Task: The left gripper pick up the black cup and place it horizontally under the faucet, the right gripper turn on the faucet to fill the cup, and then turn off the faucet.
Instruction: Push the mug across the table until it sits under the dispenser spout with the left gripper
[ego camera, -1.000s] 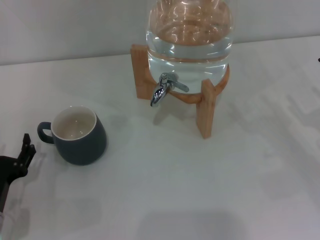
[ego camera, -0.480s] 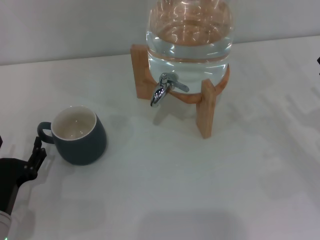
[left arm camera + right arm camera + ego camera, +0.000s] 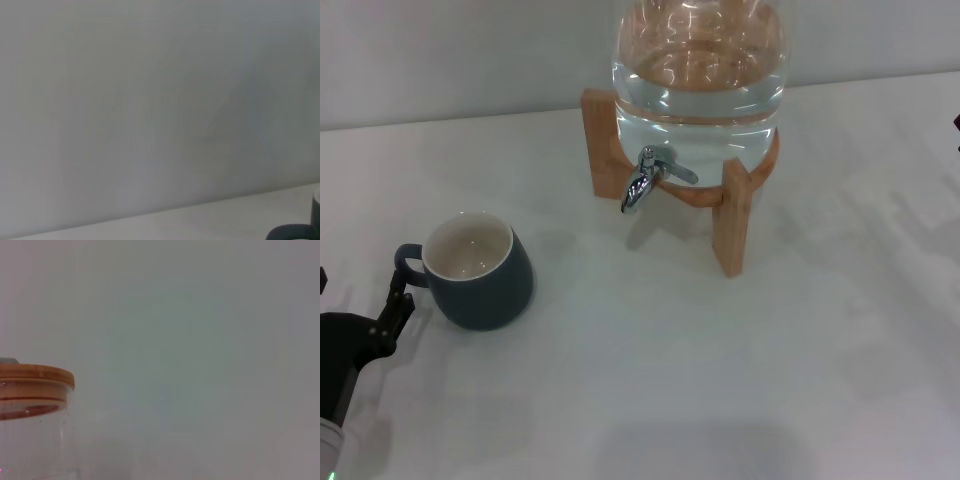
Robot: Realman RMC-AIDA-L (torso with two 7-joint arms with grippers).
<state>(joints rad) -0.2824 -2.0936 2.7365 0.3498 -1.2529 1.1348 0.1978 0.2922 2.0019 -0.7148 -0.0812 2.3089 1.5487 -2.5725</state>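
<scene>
Cup (image 3: 478, 272), lower left of head view: squat dark-grey mug, cream inside, upright, loop handle toward left gripper (image 3: 390, 305) just beside it; fingers open. Faucet (image 3: 645, 178) upper centre.

Table (image 3: 740, 400): plain white top, filling the head view to its far edge.
Wall (image 3: 450, 60): bare pale grey, rising straight behind the table's far edge.
Light: soft, even; faint shadows.

glass jar (image 3: 699, 60) top cropped, left end effector (image 3: 360, 335) partly off-frame
</scene>
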